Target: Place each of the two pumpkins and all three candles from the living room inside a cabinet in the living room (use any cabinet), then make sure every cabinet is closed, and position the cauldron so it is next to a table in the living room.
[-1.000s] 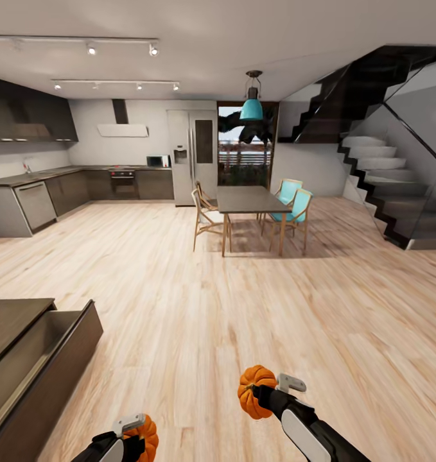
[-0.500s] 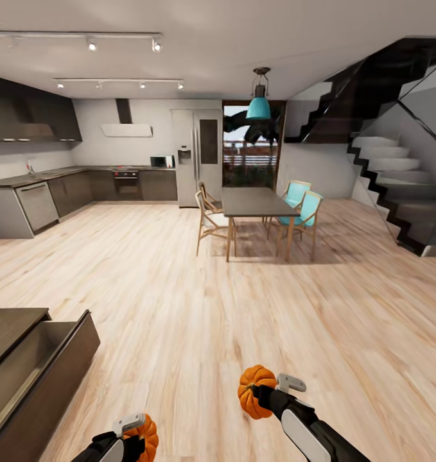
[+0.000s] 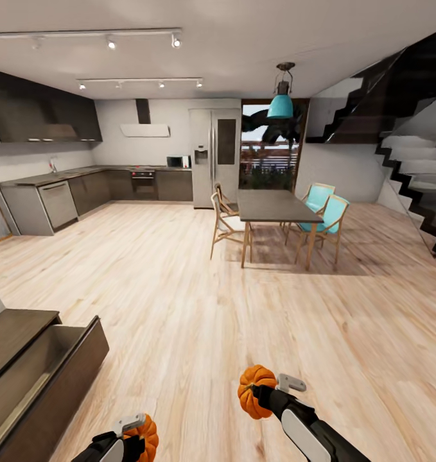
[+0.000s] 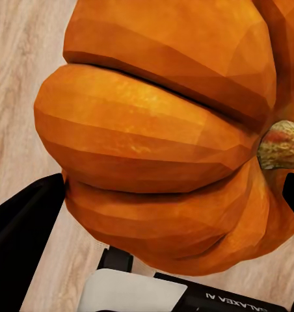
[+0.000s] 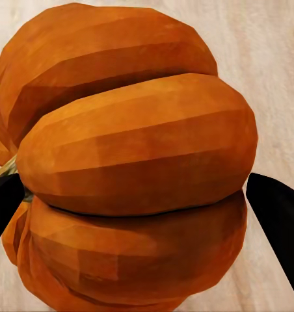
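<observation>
Open-plan room with pale wood floor. At bottom right, the right gripper clamps a pumpkin; at bottom left, the left gripper clamps another pumpkin. An open cabinet sits at lower left.

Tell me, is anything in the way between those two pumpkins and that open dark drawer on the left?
Nothing visible is. The left tool holds one pumpkin, the right tool the other pumpkin. Between them and the open drawer of the cabinet lies bare wooden floor.
</observation>
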### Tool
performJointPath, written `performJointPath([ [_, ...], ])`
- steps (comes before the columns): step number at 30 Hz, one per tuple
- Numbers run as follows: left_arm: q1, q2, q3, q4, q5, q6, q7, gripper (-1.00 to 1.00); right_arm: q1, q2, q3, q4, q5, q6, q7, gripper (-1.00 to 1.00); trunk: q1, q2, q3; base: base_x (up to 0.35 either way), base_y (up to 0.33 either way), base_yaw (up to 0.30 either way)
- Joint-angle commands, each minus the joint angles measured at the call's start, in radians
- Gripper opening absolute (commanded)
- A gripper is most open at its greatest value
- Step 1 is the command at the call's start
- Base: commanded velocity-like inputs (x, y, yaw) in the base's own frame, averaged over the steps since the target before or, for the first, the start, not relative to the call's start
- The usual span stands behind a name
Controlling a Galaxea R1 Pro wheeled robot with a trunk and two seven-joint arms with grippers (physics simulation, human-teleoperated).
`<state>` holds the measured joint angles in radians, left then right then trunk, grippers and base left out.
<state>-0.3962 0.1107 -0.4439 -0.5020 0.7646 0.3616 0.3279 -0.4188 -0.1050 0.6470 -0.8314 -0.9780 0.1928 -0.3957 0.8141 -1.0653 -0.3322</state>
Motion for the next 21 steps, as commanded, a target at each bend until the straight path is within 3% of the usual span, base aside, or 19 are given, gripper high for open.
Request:
performJointPath([
  [1,-0.001,0.001,-0.008,-0.002,0.008,0.002,0.01,-1.0,-0.001,-0.001,0.005,-0.003,-0.002,0.001,-0.008,-1.0,0.001,-0.001,-0.001,0.325,0.0,0.188],
  [15,-0.001,-0.001,-0.01,-0.002,0.007,-0.001,0.01,-1.0,-0.001,-0.002,0.004,-0.003,-0.002,0.001,-0.008,-1.0,0.001,-0.001,-0.001,0.325,-0.052,0.179],
  [21,-0.001,-0.002,-0.01,-0.002,0.006,-0.003,0.01,-1.0,-0.001,-0.002,0.003,-0.002,-0.003,0.0,-0.008,-1.0,0.001,-0.001,-0.001,0.325,-0.109,-0.113],
])
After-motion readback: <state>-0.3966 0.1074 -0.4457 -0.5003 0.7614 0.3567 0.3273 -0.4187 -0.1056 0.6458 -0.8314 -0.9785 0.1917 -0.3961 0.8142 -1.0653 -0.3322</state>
